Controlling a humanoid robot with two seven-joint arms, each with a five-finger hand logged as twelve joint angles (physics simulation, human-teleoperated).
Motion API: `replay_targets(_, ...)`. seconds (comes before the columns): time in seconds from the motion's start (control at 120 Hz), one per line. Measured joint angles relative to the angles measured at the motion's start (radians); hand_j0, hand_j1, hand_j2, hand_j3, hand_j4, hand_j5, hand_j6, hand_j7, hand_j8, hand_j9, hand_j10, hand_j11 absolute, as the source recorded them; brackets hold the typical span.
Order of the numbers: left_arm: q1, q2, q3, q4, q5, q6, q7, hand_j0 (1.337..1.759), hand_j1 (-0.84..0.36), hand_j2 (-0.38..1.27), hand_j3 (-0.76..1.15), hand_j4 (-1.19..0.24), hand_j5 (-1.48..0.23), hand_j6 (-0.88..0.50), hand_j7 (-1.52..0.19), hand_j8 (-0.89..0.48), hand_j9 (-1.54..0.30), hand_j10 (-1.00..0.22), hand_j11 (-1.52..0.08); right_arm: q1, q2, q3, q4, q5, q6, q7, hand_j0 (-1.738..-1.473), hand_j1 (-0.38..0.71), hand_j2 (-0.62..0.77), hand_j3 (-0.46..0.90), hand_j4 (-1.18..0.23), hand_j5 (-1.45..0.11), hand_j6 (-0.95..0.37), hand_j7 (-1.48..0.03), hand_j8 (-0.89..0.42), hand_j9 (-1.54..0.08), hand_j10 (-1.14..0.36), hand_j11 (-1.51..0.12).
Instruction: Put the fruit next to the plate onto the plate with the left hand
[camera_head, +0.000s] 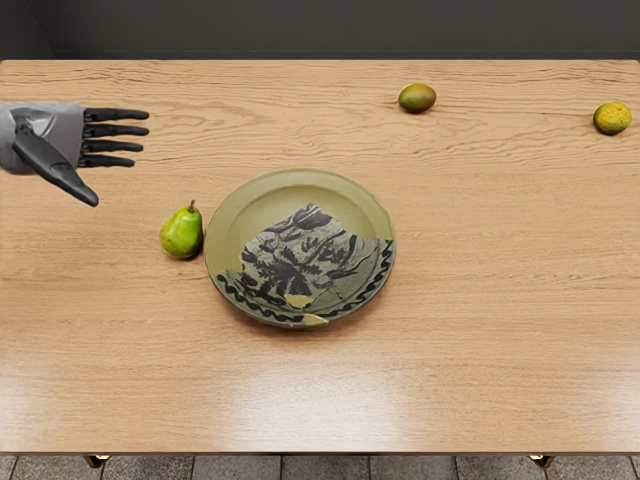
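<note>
A green pear (181, 231) stands upright on the table, touching or nearly touching the left rim of an olive-green plate (228, 210) with a dark leaf pattern in its middle. My left hand (92, 145) hovers at the far left, up and to the left of the pear, well apart from it. Its dark fingers (118, 131) are stretched out flat toward the right, thumb angled down, holding nothing. The right arm does not show.
A mango-like green and red fruit (417, 97) lies at the back centre-right. A yellow-green citrus fruit (612, 118) sits near the back right edge. The wooden table (480, 380) fills the view, its front edge near the bottom.
</note>
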Motion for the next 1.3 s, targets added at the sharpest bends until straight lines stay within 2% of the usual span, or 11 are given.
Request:
replay_targets(0.267, -0.012, 0.0, 0.0, -0.014, 0.008, 0.0, 0.003, 1.658, 0.35, 0.0, 0.0, 0.0, 0.0, 0.0, 0.0, 0.0, 0.0, 0.0, 0.0, 0.002, 0.0, -0.008, 0.001, -0.007, 0.004, 0.0, -1.658, -0.32, -0.01, 0.0, -0.03, -0.03, -0.03, -0.03, -0.03, -0.03, -0.03, -0.03)
replay_targets(0.325, -0.036, -0.001, 0.0, -0.014, 0.039, 0.0, 0.004, 1.658, 0.35, 0.0, 0.0, 0.0, 0.0, 0.0, 0.0, 0.0, 0.0, 0.0, 0.0, 0.002, 0.0, -0.008, 0.001, -0.007, 0.004, 0.001, -1.658, -0.32, -0.01, 0.0, -0.03, -0.03, -0.03, -0.03, -0.03, -0.03, -0.03, -0.03)
replay_targets(0.5, -0.059, -0.054, -0.003, 0.0, 0.254, 0.0, 0.007, 1.658, 0.35, 0.0, 0.0, 0.0, 0.0, 0.0, 0.0, 0.0, 0.0, 0.0, 0.0, 0.003, 0.0, -0.008, 0.002, -0.008, 0.004, 0.001, -1.658, -0.32, -0.01, 0.0, -0.03, -0.03, -0.03, -0.03, -0.03, -0.03, -0.03, -0.03)
replay_targets(0.65, -0.107, -0.076, -0.008, 0.01, 0.449, 0.0, 0.007, 1.658, 0.35, 0.0, 0.0, 0.0, 0.0, 0.0, 0.0, 0.0, 0.0, 0.0, 0.0, 0.002, 0.0, -0.008, 0.002, -0.008, 0.004, 0.001, -1.658, -0.32, -0.01, 0.0, -0.03, -0.03, -0.03, -0.03, -0.03, -0.03, -0.03, -0.03)
replay_targets(0.925, -0.079, -0.145, -0.008, -0.009, 0.759, 0.0, -0.003, 1.658, 0.35, 0.0, 0.0, 0.0, 0.0, 0.0, 0.0, 0.0, 0.0, 0.0, 0.0, 0.003, 0.0, -0.007, 0.002, -0.008, 0.004, 0.001, -1.658, -0.32, -0.01, 0.0, -0.03, -0.03, -0.03, -0.03, -0.03, -0.03, -0.03, -0.03)
replay_targets(1.067, -0.033, -0.16, -0.008, -0.069, 0.893, 0.013, -0.008, 1.658, 0.35, 0.0, 0.0, 0.0, 0.0, -0.01, 0.0, -0.01, 0.0, 0.0, 0.0, 0.005, 0.0, -0.007, 0.002, -0.008, 0.004, 0.001, -1.658, -0.32, -0.01, 0.0, -0.03, -0.03, -0.03, -0.03, -0.03, -0.03, -0.03, -0.03)
replay_targets(1.192, -0.004, -0.158, -0.007, -0.117, 0.97, 0.059, -0.09, 1.658, 0.35, 0.0, 0.0, 0.0, 0.0, -0.01, 0.0, -0.01, 0.0, 0.0, 0.0, 0.006, 0.0, -0.007, 0.002, -0.008, 0.004, 0.001, -1.658, -0.32, -0.01, 0.0, -0.03, -0.03, -0.03, -0.03, -0.03, -0.03, -0.03, -0.03)
replay_targets(1.3, 0.004, -0.154, -0.006, -0.131, 0.993, 0.083, -0.135, 1.658, 0.35, 0.0, 0.0, -0.01, 0.0, -0.01, 0.0, -0.01, 0.0, 0.0, 0.0, 0.006, 0.0, -0.007, 0.002, -0.008, 0.004, 0.001, -1.658, -0.32, -0.01, 0.0, -0.03, -0.03, -0.03, -0.03, -0.03, -0.03, -0.03, -0.03)
